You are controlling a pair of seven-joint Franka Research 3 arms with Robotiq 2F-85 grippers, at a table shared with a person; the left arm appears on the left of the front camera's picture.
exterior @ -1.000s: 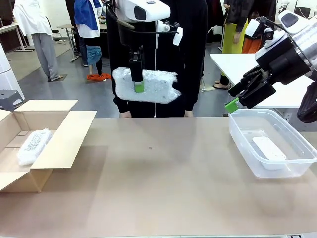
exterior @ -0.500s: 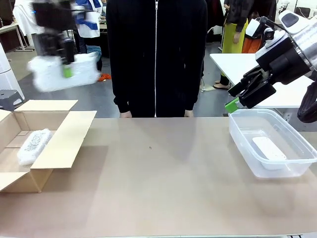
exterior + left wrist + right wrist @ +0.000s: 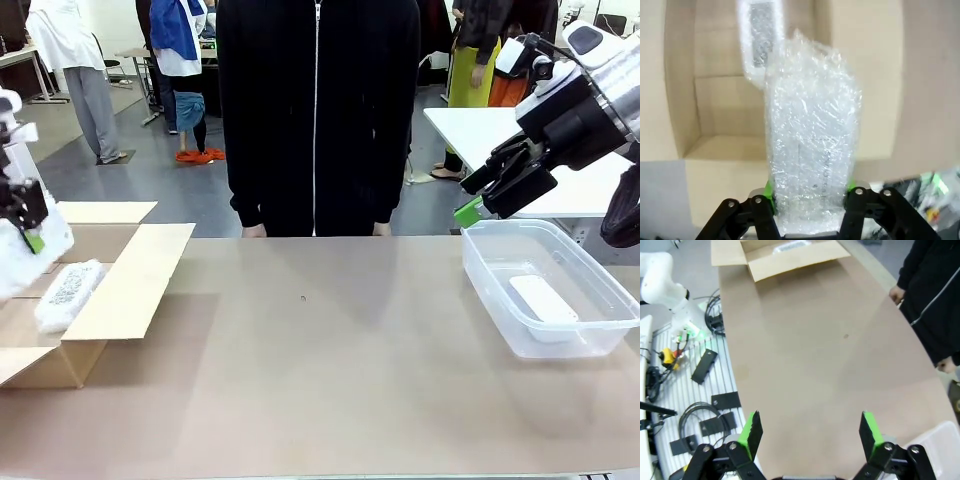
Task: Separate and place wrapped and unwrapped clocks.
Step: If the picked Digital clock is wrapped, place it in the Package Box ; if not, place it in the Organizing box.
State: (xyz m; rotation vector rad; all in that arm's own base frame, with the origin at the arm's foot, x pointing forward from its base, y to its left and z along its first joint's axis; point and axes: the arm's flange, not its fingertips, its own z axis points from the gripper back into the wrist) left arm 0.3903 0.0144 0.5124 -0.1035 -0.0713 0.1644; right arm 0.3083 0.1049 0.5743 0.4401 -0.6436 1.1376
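Clamped on a bubble-wrapped clock (image 3: 812,145), our left gripper (image 3: 810,200) hangs over the open cardboard box (image 3: 120,290), the bundle's long axis running straight out from our fingers toward a second wrapped clock (image 3: 68,292) lying inside the box. Well right of the box, our right gripper (image 3: 480,200) hovers spread wide beside the clear tub (image 3: 600,290) holding the white unwrapped clock (image 3: 542,300).
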